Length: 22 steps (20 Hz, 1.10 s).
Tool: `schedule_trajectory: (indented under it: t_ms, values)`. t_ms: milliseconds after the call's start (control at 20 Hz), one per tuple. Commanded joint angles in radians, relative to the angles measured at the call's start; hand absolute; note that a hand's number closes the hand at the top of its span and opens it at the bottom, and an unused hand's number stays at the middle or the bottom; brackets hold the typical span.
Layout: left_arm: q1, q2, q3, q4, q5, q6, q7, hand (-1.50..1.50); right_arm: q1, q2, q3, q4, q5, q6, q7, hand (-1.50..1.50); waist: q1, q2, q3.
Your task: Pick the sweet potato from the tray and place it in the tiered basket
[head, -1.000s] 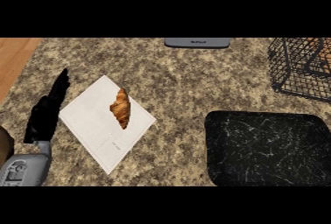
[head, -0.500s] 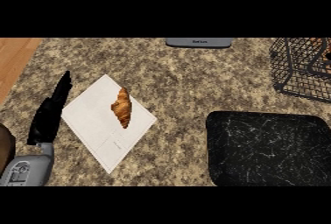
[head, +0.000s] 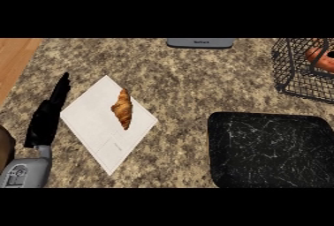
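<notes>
Since the sweet potato already lies inside the basket, above the black tray, the job looks done. Left of the tray, the left hand rests open, holding nothing.

The speckled granite counter bears 1 black tray, 1 white sheet, a wire basket and a grey object.

Bare counter between white sheet with croissant and black tray: passage free. Wire basket blocks far right corner.
</notes>
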Motion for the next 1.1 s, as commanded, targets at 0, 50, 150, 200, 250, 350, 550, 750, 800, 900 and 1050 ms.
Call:
schedule_trajectory:
  t_ms: [0, 50, 150, 200, 250, 350, 550, 750, 800, 900, 1050]
  values:
    - [-0.005, 0.001, 0.009, -0.001, 0.001, -0.003, 0.008, 0.00, 0.023, -0.030, -0.070, -0.023, -0.060, -0.048, -0.078, -1.50, -0.009, -0.003, 0.000]
    - [0.010, 0.033, 0.038, -0.019, 0.037, -0.040, 0.009, 0.00, -0.010, -0.077, -0.076, -0.020, -0.061, -0.017, -0.058, -1.50, -0.001, -0.002, 0.000]
    - [0.009, 0.006, 0.022, -0.005, 0.015, -0.016, 0.004, 0.00, -0.010, -0.106, -0.087, -0.034, -0.069, -0.006, -0.055, -1.50, -0.011, -0.005, -0.001]
    - [0.041, 0.020, 0.034, -0.016, 0.010, -0.013, -0.016, 0.00, -0.039, -0.114, -0.078, -0.045, -0.059, -0.009, 0.023, -1.50, -0.013, -0.009, -0.002]
    - [0.002, -0.034, -0.011, -0.028, -0.029, 0.034, 0.047, 0.00, -0.039, -0.130, -0.089, -0.064, -0.073, 0.011, 0.029, -1.50, -0.026, -0.012, -0.002]
    - [0.065, -0.022, -0.007, -0.056, -0.024, 0.016, 0.002, 0.00, -0.026, -0.168, -0.109, -0.029, -0.084, 0.036, 0.062, -1.50, -0.013, -0.008, -0.002]
    - [-0.013, 0.015, 0.044, 0.001, 0.007, -0.010, 0.023, 0.00, 0.054, -0.233, -0.190, 0.006, -0.173, 0.153, 0.040, -1.50, -0.033, -0.009, -0.001]
    - [-0.014, -0.013, 0.028, 0.052, -0.018, 0.010, 0.000, 0.00, 0.165, -0.328, -0.237, -0.001, -0.228, 0.274, -0.030, -1.50, -0.048, -0.012, -0.002]
    - [0.049, -0.005, 0.038, -0.012, -0.009, 0.007, -0.012, 0.00, 0.190, -0.361, -0.246, -0.009, -0.241, 0.311, -0.037, -1.50, -0.040, -0.014, -0.002]
    - [0.093, 0.003, 0.032, -0.031, -0.007, -0.013, -0.043, 0.00, 0.257, -0.414, -0.280, 0.005, -0.271, 0.346, -0.096, -1.50, -0.038, -0.015, -0.001]
    - [0.071, 0.000, 0.036, -0.045, -0.013, -0.004, 0.005, 0.00, 0.358, -0.448, -0.344, 0.022, -0.338, 0.404, -0.209, -1.50, -0.041, -0.014, -0.001]
